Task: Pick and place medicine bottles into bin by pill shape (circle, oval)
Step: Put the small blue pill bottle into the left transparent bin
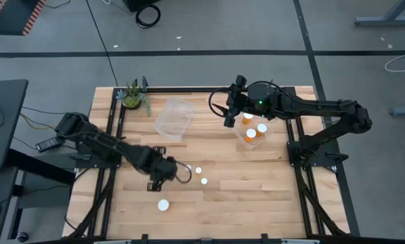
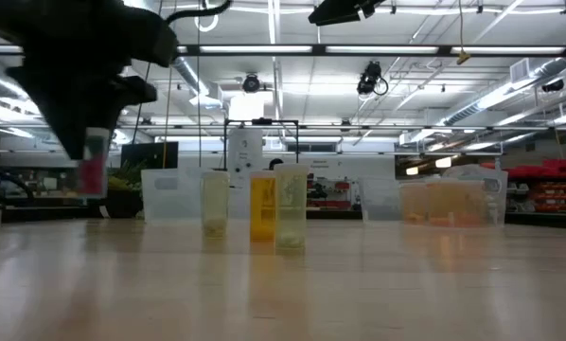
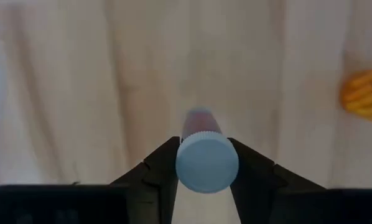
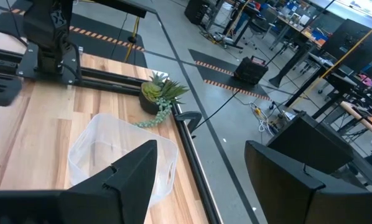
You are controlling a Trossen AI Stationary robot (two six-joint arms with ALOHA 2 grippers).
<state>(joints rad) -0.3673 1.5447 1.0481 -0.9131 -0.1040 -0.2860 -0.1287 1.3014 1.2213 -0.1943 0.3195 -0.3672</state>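
My left gripper (image 1: pixel 167 171) hangs over the table's near middle, shut on a small medicine bottle (image 3: pixel 206 163) that has a white cap and pinkish contents. In the low view this bottle (image 2: pixel 94 163) is off the table. Four more white-capped bottles (image 1: pixel 198 171) (image 1: pixel 204 181) (image 1: pixel 163 205) stand on their bases on the wood nearby. A clear bin (image 1: pixel 242 139) at the right holds orange bottles (image 1: pixel 251 134). High over that bin's far side my right gripper (image 1: pixel 228 119) stands open with nothing in it, and its fingers (image 4: pixel 133 168) face an empty clear bin (image 4: pixel 120 158). My left gripper pinches the bottle's round white cap (image 3: pixel 185 167) between its two fingers, one on each side. The fingers come from above and point down. The bottle hangs upright below them, and its body (image 2: pixel 94 175) is lifted clear of the table.
The empty clear bin (image 1: pixel 173 118) sits at the far middle of the table. A small green potted plant (image 1: pixel 133 97) stands beside it at the far left corner. Black rails (image 1: pixel 111 129) run along the table's left and right sides. An orange bottle (image 3: pixel 365 96) shows in the left wrist view.
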